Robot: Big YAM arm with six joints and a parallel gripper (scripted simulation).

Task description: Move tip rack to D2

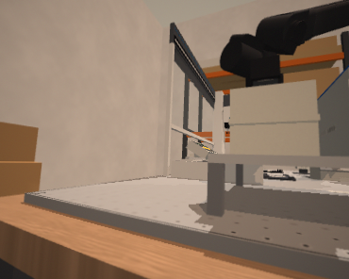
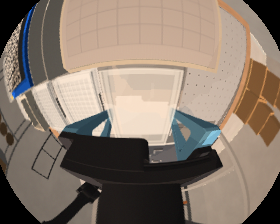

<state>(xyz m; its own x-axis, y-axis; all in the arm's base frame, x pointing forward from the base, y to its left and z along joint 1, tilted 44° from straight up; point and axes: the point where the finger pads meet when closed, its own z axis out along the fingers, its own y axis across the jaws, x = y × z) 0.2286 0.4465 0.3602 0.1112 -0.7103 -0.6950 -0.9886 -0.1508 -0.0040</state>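
Observation:
In the wrist view my gripper (image 2: 141, 111) is shut wide on a pale, see-through cover (image 2: 141, 99), with one blue finger on each side of it. Beyond the cover lies a large beige block with a faint grid on top (image 2: 140, 19). To the left is a rack with a blue rim and a speckled grey top (image 2: 20, 56). In the exterior view the black arm (image 1: 272, 42) reaches over two stacked beige blocks (image 1: 274, 118) on the grey shelf (image 1: 281, 162). The blocks hide the fingers and the cover there. A grey rack with a blue edge (image 1: 340, 113) stands right of the blocks.
The shelf stands on a grey leg (image 1: 216, 188) above the perforated deck plate (image 1: 177, 203). A tall dark frame post (image 1: 184, 94) rises behind it. Orange-railed racking with brown boxes (image 1: 314, 58) fills the back. The wooden bench edge (image 1: 59, 240) runs in front.

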